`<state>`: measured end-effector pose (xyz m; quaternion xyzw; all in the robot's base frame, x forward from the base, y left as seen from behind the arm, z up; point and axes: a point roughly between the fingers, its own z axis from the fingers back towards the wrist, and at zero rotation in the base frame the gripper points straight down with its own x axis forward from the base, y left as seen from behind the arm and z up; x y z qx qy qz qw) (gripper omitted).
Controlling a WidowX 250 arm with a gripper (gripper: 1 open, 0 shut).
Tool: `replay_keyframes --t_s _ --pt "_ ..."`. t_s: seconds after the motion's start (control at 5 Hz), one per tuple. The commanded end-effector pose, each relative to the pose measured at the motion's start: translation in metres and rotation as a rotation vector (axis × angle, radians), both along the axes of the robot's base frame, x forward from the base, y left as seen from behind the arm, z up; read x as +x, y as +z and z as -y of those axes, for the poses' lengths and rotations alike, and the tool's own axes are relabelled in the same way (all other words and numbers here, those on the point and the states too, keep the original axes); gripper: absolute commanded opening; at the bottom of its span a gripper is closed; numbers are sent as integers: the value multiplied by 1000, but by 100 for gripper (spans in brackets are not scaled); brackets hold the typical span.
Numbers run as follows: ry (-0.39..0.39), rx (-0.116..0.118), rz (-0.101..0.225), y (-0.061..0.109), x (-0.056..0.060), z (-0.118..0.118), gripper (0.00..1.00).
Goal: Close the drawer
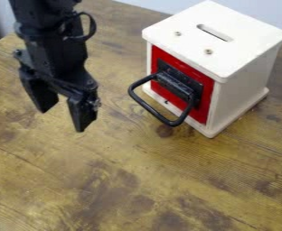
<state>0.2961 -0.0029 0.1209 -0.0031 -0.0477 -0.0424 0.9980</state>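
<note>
On a brown wood-grained bench (119, 194), set into the cream-white slotted-top box (242, 86) and looking nearly flush, with red front (199, 112) and black loop handle (147, 106) facing toward the pincer (61, 99). Spread open there, holding nothing, well apart at view left; to finish closing, probably needs to travel rightward across the view to the handle.

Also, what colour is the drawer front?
Red, with a black plate; the drawer front shows best in the current camera view.
</note>
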Motion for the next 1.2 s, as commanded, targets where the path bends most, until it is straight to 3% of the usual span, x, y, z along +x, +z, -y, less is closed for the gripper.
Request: replay_keyframes --t_s 0.0,0.4,0.8,1.0 --pt "-40 -1 58 16 7 -3 100" --pt "-176 -1 64 11 -6 4 100" --pt "-140 7 74 5 -5 29 100" --pt "-66 3 62 2 1 19 100"
